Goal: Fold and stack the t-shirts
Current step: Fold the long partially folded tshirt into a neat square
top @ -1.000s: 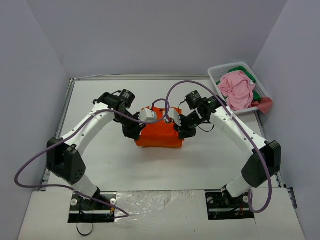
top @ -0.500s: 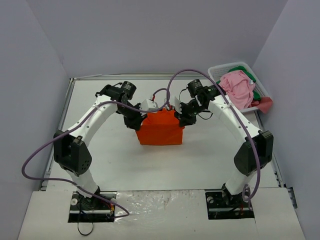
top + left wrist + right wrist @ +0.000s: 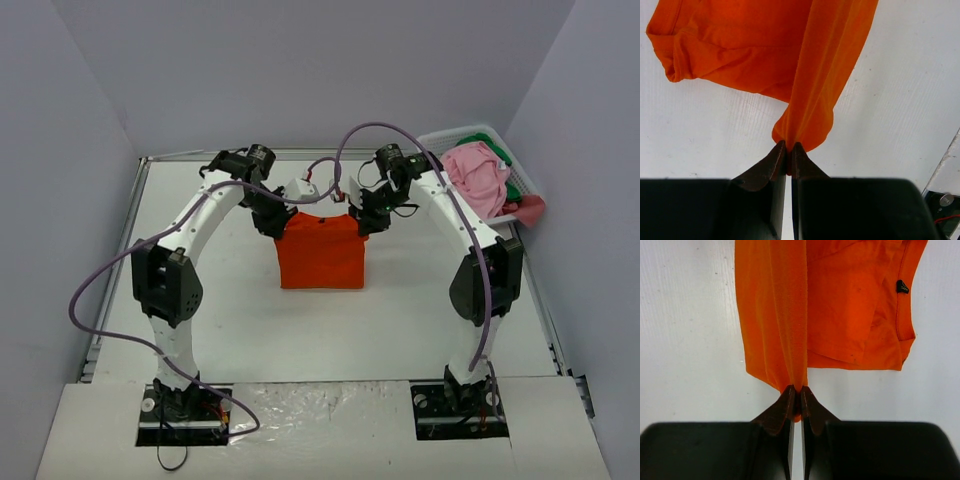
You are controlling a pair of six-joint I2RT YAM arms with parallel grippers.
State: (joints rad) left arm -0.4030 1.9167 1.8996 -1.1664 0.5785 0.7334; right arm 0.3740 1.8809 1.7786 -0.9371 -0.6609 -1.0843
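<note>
Orange t-shirt (image 3: 321,258): is sitting mid-table between the two arms, folded into a compact panel that looks roughly square from above.
Which way it is pointing: its far edge is running left to right, stretched between the two grippers. The panel is dropping from that edge toward the near side.
Long axis: is hard to judge from above, since the cloth is hanging at a slant. Each wrist view is showing a long fold leading straight away from the fingers.
Near edge: is lying straight and parallel to the near table edge. Whether it is touching the surface I cannot tell.
Left gripper (image 3: 788,150): is pinching the far left corner, with the jaws closed tight on a bunched tip of orange cloth.
Right gripper (image 3: 796,392): is pinching the far right corner the same way, with the jaws pressed together on the cloth.
Dark tag (image 3: 902,286): is showing on the hem in the right wrist view.
Table (image 3: 220,310): is offering bare white surface to the left, right and near side of the shirt, with less room on the far side.
Basket (image 3: 432,152): is standing at the far right corner, well apart from the orange shirt.
Pink t-shirt (image 3: 475,180): is lying heaped in the basket.
Green t-shirt (image 3: 513,188): is peeking out beneath the pink one.
</note>
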